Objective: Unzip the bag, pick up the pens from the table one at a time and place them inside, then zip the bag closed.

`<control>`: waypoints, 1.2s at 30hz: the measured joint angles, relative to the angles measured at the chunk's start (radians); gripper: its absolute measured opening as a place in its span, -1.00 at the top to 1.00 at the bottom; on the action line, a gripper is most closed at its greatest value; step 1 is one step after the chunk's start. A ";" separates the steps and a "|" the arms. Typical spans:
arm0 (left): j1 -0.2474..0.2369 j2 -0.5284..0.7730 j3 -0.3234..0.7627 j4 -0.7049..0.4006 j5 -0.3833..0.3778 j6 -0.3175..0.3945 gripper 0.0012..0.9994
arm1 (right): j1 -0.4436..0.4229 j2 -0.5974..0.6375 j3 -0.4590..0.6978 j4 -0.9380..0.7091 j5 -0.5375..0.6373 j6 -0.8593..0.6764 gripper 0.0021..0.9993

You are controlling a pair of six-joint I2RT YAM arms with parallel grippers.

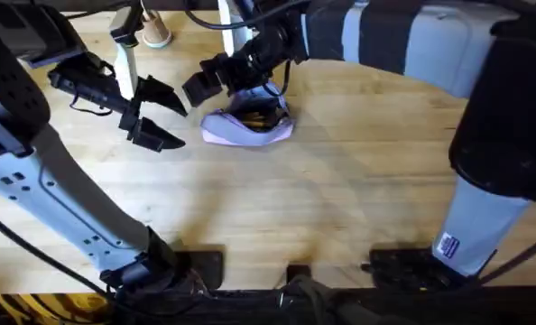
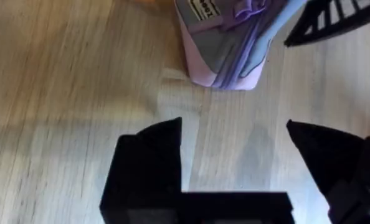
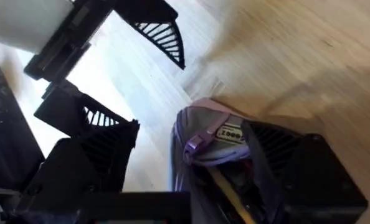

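Right gripper [image 1: 241, 77] reaches across the middle, one finger [image 3: 297, 168] above the unzipped bag [image 1: 247, 126], its jaws apart; a yellowish pen [image 3: 232, 196] lies within. Left gripper [image 1: 160, 116] hovers beside the bag, jaws apart, over the table [image 1: 340, 199].

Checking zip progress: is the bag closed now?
No: in the right wrist view the bag gapes open, with a yellowish pen visible inside.
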 joint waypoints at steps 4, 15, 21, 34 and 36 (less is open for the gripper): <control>0.000 0.000 0.000 0.000 0.000 0.000 -0.99 | 0.000 0.011 0.001 -0.019 -0.046 0.003 -0.99; 0.000 0.000 0.000 0.000 0.008 0.000 -0.99 | 0.002 0.011 0.003 -0.112 -0.083 -0.098 -0.99; 0.000 0.000 0.000 0.000 0.020 0.000 -0.99 | 0.020 0.011 0.003 -0.128 -0.092 -0.133 -0.99; 0.000 0.000 0.000 0.000 0.023 0.000 -0.99 | 0.033 0.011 0.003 -0.130 -0.182 -0.133 -0.99; 0.000 0.000 0.000 0.000 0.024 0.000 -0.99 | 0.032 0.011 0.003 -0.119 -0.195 -0.132 -0.99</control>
